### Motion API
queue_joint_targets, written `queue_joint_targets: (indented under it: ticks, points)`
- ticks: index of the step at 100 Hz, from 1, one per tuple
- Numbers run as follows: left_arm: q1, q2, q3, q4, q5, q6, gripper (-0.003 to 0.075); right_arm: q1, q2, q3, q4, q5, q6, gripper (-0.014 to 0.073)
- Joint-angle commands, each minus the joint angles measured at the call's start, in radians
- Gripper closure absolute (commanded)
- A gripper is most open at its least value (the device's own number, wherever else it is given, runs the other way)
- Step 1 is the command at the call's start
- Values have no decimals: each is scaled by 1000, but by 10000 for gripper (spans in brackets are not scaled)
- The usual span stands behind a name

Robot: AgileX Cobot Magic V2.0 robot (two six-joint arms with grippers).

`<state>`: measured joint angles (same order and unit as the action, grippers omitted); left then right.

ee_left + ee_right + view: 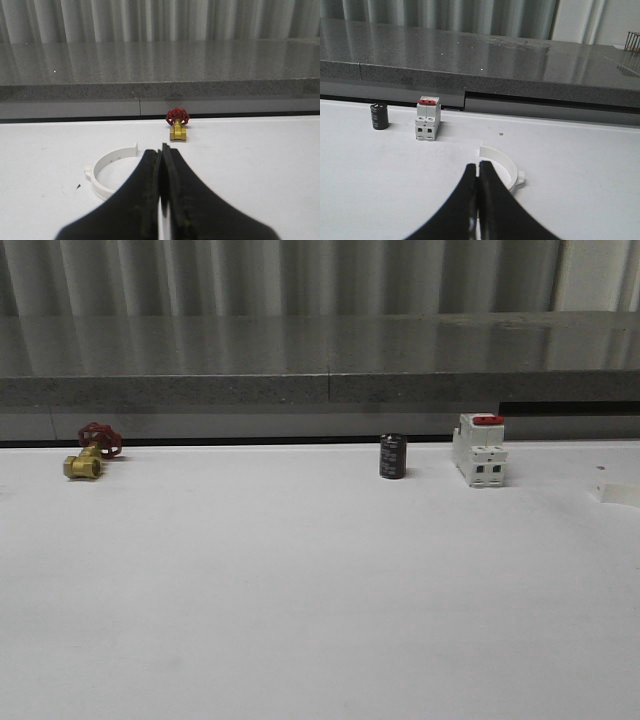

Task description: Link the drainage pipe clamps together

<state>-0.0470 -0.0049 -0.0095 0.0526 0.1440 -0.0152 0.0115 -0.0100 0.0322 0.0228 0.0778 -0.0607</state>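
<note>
One white half-ring drainage pipe clamp [107, 170] lies flat on the white table beside my left gripper [161, 150], partly hidden behind its black fingers. The left gripper is shut with nothing between the jaws. A second white half-ring clamp [506, 167] lies on the table just past my right gripper [478, 166], its curved band and small outer lug showing beyond the fingers. The right gripper is shut and holds nothing.
A brass valve with a red handwheel [90, 453] [177, 123] stands at the back left of the table. A black cylinder [392, 456] [380, 116] and a white breaker with a red switch [479, 449] [427, 118] stand at the back right. A grey stone ledge [320, 365] runs behind the table.
</note>
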Motion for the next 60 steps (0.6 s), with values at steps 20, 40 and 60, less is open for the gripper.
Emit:
queue_joint_targets:
  ticks: [20, 40, 60]
  points:
    - [-3, 110, -261, -8, 229, -8, 741, -5, -18, -21, -6, -89, -2, 658]
    - [-3, 322, -429, -61, 447, -8, 741, -5, -18, -21, -6, -89, -2, 658]
    - [-3, 543, -517, -53, 490, -8, 737, -5, -18, -21, -6, -89, -2, 658]
